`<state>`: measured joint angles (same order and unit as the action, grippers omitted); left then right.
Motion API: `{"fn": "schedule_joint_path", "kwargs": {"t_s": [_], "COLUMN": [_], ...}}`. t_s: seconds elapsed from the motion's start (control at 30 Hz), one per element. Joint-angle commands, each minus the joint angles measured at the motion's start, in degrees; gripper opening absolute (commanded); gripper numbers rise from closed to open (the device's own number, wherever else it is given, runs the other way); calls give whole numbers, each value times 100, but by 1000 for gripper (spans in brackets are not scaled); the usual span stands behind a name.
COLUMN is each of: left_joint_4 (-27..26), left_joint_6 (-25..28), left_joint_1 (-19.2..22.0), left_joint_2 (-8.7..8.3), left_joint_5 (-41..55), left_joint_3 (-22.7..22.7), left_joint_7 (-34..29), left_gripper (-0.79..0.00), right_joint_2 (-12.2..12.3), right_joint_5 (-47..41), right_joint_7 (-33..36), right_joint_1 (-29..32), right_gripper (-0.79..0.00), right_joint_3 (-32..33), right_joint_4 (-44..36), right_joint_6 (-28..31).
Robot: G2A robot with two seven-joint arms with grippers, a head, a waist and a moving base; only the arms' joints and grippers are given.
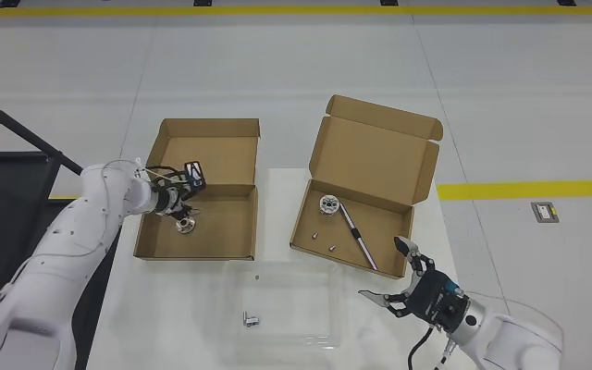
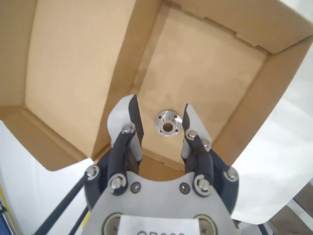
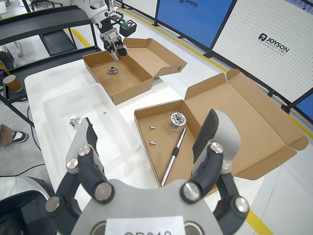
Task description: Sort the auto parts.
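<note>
fingers (image 2: 135, 119) of the left gripper (image 2: 159, 102) are spread wide with nothing between the pads. a round silver metal flange (image 2: 167, 126) with a centre bore and small bolt holes lies flat on the floor of an open brown cardboard box (image 2: 244, 113). it shows in the gap between the pads and touches neither. how far above it the tips hang is hard to judge. in the top view this box sits at 10 o'clock on the white table (image 1: 185, 305). wrist hardware covers most of the gripper there, and the flange lies just at 6 o'clock of it.

the right gripper (image 1: 384, 270) is likewise spread open and empty, at 4 o'clock on the table. it is near the 5 o'clock corner of a second open brown cardboard box (image 1: 375, 157), which sits at 2 o'clock. its arm is cut off by the frame edge. in that box lie a silver metal spool (image 1: 328, 203), a long thin silver rod (image 1: 357, 237) at 4 o'clock of the spool, and two small silver screws (image 1: 314, 234) at 6 o'clock of it, apart from each other.

a clear plastic tray (image 1: 296, 301) sits at 6 o'clock, its walls hard to make out against the table. toward its 7 o'clock corner rests a small silver metal block (image 1: 251, 319), too small to tell its shape. a tiny dark speck (image 1: 256, 275) near the 12 o'clock wall cannot be identified.
</note>
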<state>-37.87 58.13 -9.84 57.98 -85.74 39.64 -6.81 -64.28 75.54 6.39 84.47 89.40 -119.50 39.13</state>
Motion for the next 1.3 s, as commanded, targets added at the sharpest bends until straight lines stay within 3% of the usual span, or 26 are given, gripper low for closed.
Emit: {"fn": "schedule_joint_path", "kwargs": {"t_s": [0.0,0.33,0.5,0.67,0.83,0.9,1.03,1.27], "left_joint_4": [-565,-2986,-3976,-4880,-5411,-5505,-5601,-5598], "left_joint_6": [-12,-12,-12,-12,-12,-12,-12,-12], "left_joint_1": [-122,-485,-424,-172,81,185,320,313], "left_joint_2": [-161,-1278,-1816,-2205,-2419,-2447,-2415,-2404], "left_joint_5": [-13,1042,2118,2861,3395,3487,3803,3798], "left_joint_3": [-61,-768,-1282,-1868,-2457,-2683,-2990,-2990], "left_joint_7": [156,323,274,28,-187,-340,-693,-840], "left_gripper": [-360,-369,-382,-394,-388,-351,0,0], "right_joint_2": [0,0,0,0,0,0,0,0], "right_joint_5": [0,0,0,0,0,0,0,0], "right_joint_7": [0,0,0,0,0,0,0,0], "right_joint_1": [0,0,0,0,0,0,0,0], "right_gripper": [0,0,0,0,0,0,0,0], "right_joint_3": [0,0,0,0,0,0,0,0], "right_joint_4": [0,0,0,0,0,0,0,0], "right_joint_6": [0,0,0,0,0,0,0,0]}}
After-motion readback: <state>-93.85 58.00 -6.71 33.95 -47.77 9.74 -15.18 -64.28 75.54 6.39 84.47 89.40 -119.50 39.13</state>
